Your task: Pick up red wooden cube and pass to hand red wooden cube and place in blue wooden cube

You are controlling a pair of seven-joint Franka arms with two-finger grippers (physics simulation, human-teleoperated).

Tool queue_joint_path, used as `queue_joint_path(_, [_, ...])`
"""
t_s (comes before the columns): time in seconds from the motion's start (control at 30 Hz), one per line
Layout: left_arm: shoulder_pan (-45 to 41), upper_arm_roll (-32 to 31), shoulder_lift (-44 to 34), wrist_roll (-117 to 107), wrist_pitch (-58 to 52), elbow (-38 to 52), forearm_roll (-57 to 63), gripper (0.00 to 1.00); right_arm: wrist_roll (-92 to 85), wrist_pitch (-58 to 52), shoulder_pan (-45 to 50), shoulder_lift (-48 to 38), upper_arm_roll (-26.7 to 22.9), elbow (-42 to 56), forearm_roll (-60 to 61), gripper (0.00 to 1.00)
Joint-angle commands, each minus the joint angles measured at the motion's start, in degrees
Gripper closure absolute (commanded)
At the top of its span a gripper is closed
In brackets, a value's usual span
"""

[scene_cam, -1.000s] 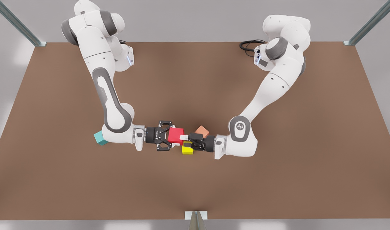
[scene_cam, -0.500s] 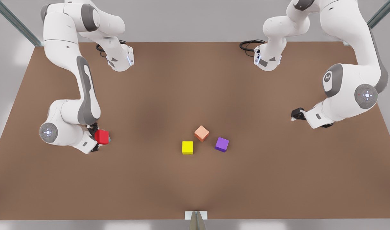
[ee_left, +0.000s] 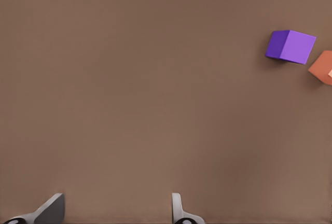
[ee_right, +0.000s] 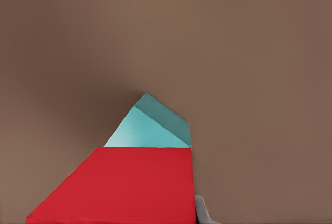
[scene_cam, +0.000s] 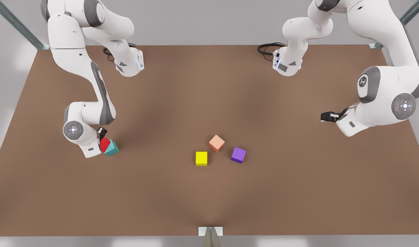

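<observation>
- One risk: the red wooden cube (scene_cam: 104,144), clamped in the right gripper (scene_cam: 102,139), hangs against the blue wooden cube (scene_cam: 112,148) rather than squarely over it; letting go could tip it onto the table (scene_cam: 209,199).
- Left gripper (scene_cam: 328,116) waits well apart, fingers spread, holding nothing.

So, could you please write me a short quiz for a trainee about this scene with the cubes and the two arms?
1. True or false: the red cube lies alone, far from the teal cube.
2. Which cube sits nearest the yellow cube? A) purple B) orange C) teal
3. Fill in: the left gripper, waiting at the front view's right, has its fingers ___.

Key:
1. False. The red cube, held by the right gripper at the front view's left, is right beside the teal cube.
2. B, the orange cube.
3. Open.
</observation>
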Motion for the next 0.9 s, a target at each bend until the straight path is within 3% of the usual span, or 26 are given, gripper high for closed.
queue_joint_path(0.0, [0.01, -0.01, -0.11, -5.73, -1.25, 0.0, 0.02, 0.0, 27.48, 5.76, -0.08, 0.02, -0.01, -0.9, -0.25, 0.42])
queue_joint_path(0.43, [0.53, -0.01, 0.42, -5.73, -3.18, -0.18, -0.07, 0.0, 27.48, 5.76, -0.17, 0.9, 0.17, -3.45, 2.39, 0.4])
queue_joint_path(0.47, [0.53, -0.01, 0.42, -5.73, -3.18, -0.18, -0.07, 0.0, 27.48, 5.76, -0.08, 0.99, 0.17, -3.45, 2.74, 0.0])
queue_joint_path(0.87, [0.53, -0.01, 0.68, -5.73, -3.09, -0.09, 0.02, 0.0, 27.22, 2.16, 0.18, -0.07, 0.61, -0.47, 4.06, 0.0])
